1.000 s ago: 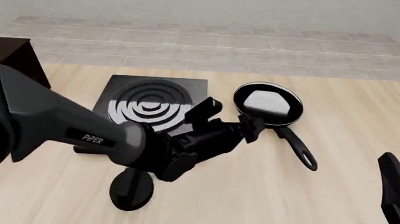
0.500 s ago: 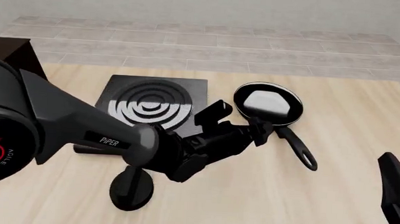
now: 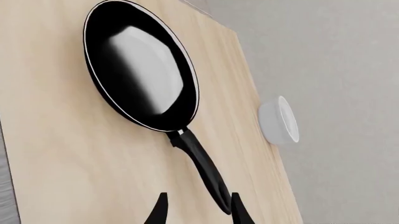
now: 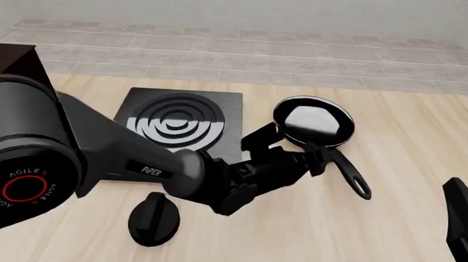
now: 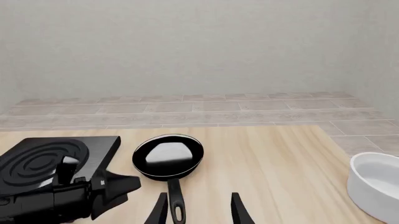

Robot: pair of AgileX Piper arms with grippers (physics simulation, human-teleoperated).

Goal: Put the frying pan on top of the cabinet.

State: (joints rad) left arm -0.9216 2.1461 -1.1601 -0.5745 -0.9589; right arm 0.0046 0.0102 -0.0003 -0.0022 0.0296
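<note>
Pan (image 4: 313, 124) flat on bench (image 4: 389, 223) just beside stove plate (image 4: 178, 125), handle running from bowl toward left jaws (image 3: 197, 212), spread astride its end; right jaws (image 5: 198, 210) apart, farther off

The left pincer (image 4: 317, 157) reaches forward low with fingers parted, while the right pincer (image 5: 198, 210) hangs back, open.

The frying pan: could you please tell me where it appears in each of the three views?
Front view: frying pan right of centre, beside the stove plate.
Left wrist view: pan bowl far from the camera, handle running toward the fingers.
Right wrist view: low centre, beside the stove plate.
Shared landmark: the pan's bright reflection.
</note>
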